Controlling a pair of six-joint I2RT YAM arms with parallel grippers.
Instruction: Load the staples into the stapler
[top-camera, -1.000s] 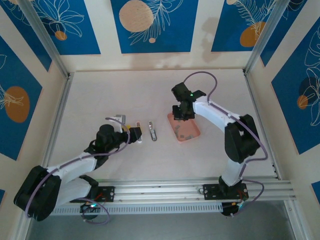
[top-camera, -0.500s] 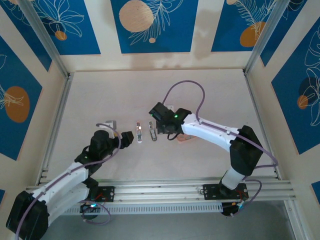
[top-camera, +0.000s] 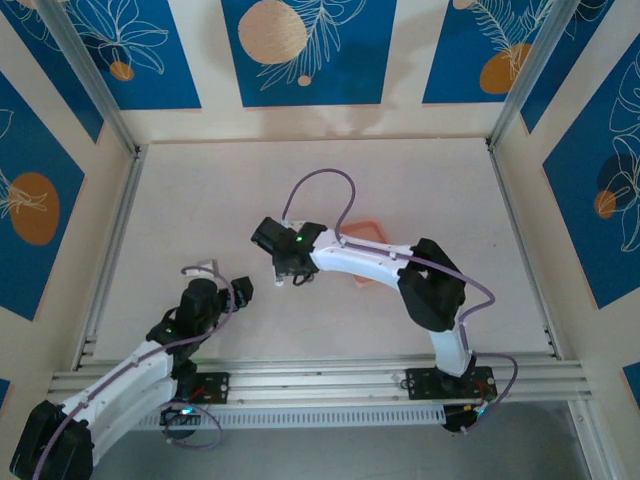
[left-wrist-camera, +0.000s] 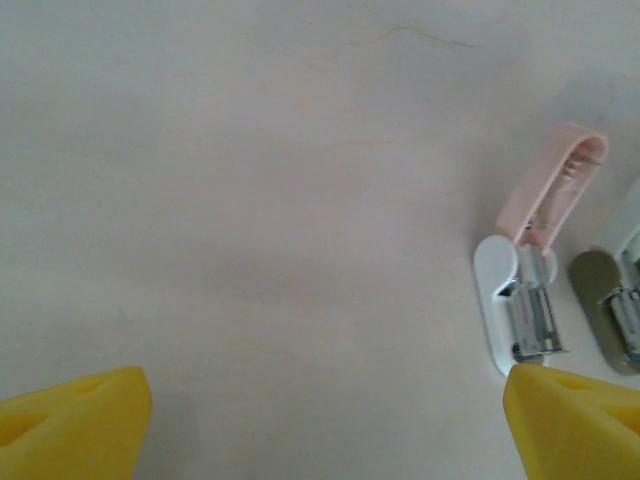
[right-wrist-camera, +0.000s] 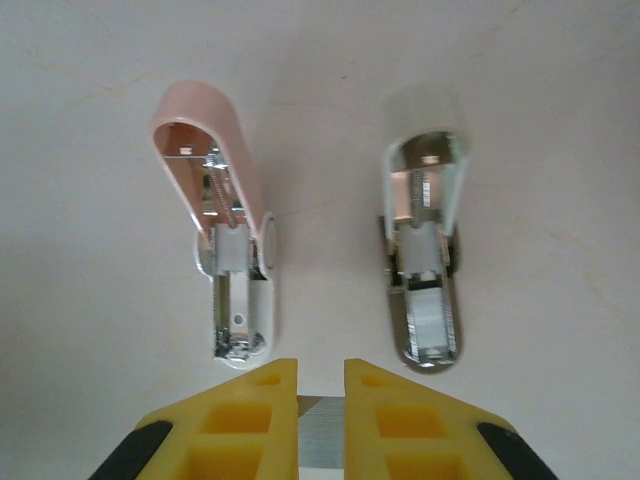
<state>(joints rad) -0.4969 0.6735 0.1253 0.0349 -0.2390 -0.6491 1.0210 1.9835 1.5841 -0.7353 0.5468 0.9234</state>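
Right wrist view puts your right gripper (right-wrist-camera: 321, 378) at the bottom centre of the frame. Its yellow fingers are pinched almost together on a thin grey strip of staples (right-wrist-camera: 320, 440). Just above the fingertips lie two staplers, both hinged open and apart from each other: the pink stapler (right-wrist-camera: 232, 250) left of centre, the grey stapler (right-wrist-camera: 425, 270) right of centre. On the left wrist camera your left gripper (left-wrist-camera: 322, 415) stands wide open over the bare table (left-wrist-camera: 250, 200), holding nothing. From above, the salmon tray (top-camera: 368, 228) shows beside your right arm near the centre of the frame.
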